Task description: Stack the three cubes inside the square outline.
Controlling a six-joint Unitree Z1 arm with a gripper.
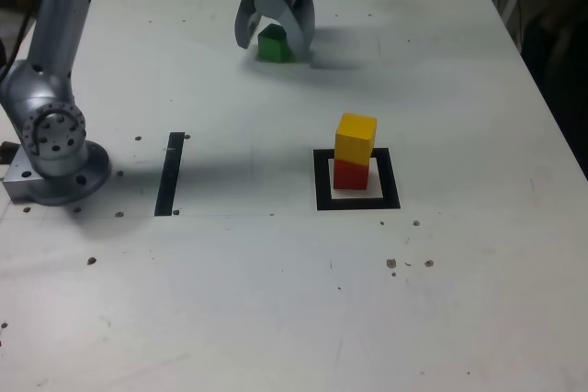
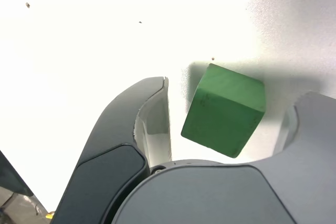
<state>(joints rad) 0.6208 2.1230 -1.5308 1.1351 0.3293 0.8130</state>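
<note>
Exterior view: taking the square outline [image 1: 390, 202] as our landmark, we are seeing the red cube [image 1: 351, 174] sitting inside it, with the yellow cube [image 1: 356, 138] resting on top. Beyond the outline, toward the exterior view's top left, our gripper [image 1: 276, 41] is hovering around the green cube [image 1: 274, 44], which is lying on the table [image 1: 211, 300]; our jaws are standing wide, one either side, gripping nothing.
</note>
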